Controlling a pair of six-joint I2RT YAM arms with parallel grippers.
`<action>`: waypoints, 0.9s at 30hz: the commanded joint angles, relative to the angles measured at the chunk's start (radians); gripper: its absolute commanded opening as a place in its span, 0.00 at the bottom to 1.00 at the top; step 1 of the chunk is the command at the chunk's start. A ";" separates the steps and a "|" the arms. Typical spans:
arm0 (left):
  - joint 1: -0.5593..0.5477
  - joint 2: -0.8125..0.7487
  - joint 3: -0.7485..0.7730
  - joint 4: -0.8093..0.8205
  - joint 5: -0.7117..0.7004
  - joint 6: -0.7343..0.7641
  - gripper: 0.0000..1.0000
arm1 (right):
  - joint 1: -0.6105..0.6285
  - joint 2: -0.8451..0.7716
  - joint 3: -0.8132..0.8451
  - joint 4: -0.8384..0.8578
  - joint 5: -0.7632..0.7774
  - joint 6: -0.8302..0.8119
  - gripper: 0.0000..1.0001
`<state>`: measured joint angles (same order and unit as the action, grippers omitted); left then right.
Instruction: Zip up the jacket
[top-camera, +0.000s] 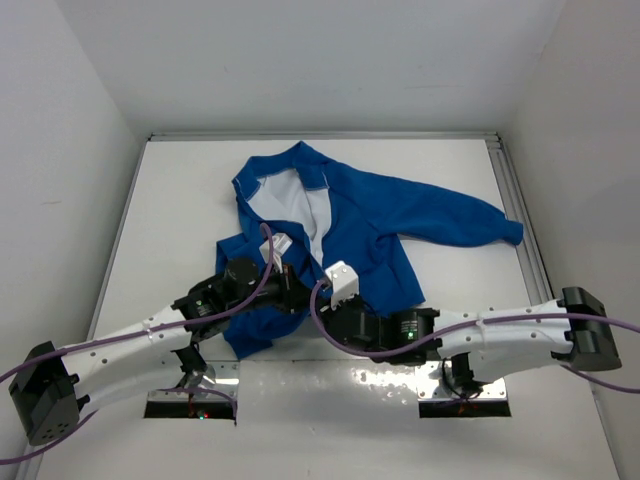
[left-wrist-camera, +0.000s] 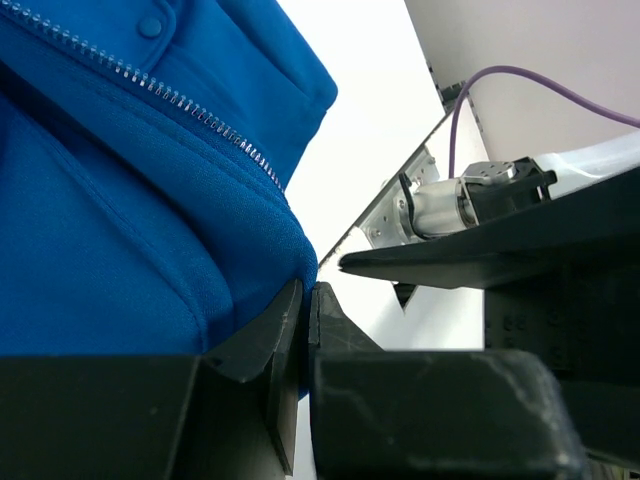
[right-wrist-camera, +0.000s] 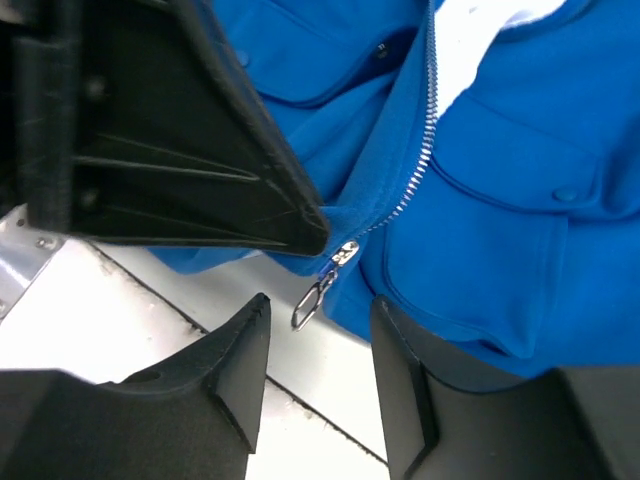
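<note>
Tabletop (top-camera: 180, 200): white, walled on three sides.

Jacket (top-camera: 380, 215): bright blue, lying flat mid-tabletop with its collar at the far side. The front is parted at the top over white lining. One sleeve is stretched out to the right, and the hem lies nearest the arms.

Left gripper (left-wrist-camera: 308, 300): jaws pressed together, pinching a fold of the jacket's lower edge just beside the zipper.

Right gripper (right-wrist-camera: 318, 330): jaws parted, holding nothing, set at the hem with one finger on either side of the pull.

Zipper (right-wrist-camera: 425, 140): metal teeth, open.

Zipper pull (right-wrist-camera: 312, 300): small metal loop, hanging free below the hem between the right gripper's fingers.
</note>
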<state>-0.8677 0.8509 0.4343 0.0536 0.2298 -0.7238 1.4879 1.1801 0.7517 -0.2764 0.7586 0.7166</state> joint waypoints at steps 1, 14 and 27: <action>0.010 -0.019 0.007 0.063 0.026 -0.011 0.00 | -0.018 0.006 0.012 0.008 -0.031 0.058 0.42; 0.010 -0.019 0.011 0.058 0.023 -0.002 0.00 | -0.031 0.046 0.001 0.019 -0.074 0.086 0.34; 0.010 -0.021 0.020 0.049 0.028 0.001 0.00 | -0.043 0.055 -0.006 0.029 -0.073 0.084 0.24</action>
<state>-0.8677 0.8490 0.4343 0.0563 0.2298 -0.7231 1.4521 1.2373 0.7444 -0.2768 0.6769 0.7940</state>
